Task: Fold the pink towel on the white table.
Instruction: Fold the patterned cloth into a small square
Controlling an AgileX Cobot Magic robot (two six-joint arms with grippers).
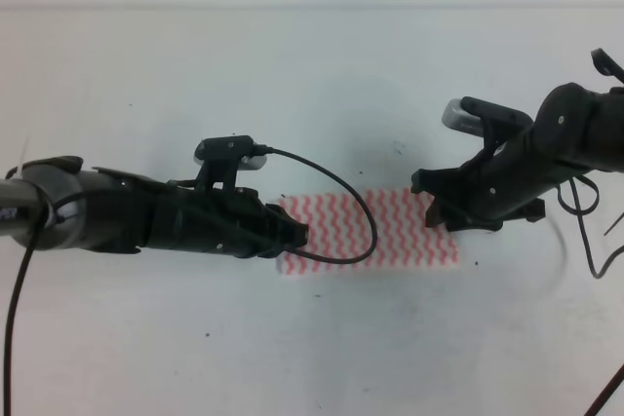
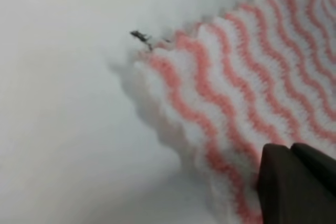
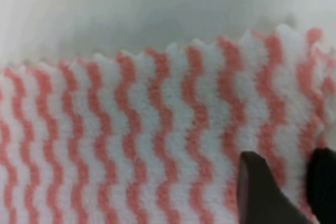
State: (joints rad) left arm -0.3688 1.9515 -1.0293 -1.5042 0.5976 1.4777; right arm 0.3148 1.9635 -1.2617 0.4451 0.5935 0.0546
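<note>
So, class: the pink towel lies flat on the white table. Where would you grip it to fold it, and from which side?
Grip the pink towel at its short ends, pinching the thin scalloped edge from above. It lies flat on the white table, so only edges offer purchase. The left gripper suits the left end, the right gripper the right end.

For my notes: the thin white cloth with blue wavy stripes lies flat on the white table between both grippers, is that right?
Only the colour is wrong: the striped cloth has pink-red waves, as the right wrist view shows; it does lie on the white table between both grippers.
</note>
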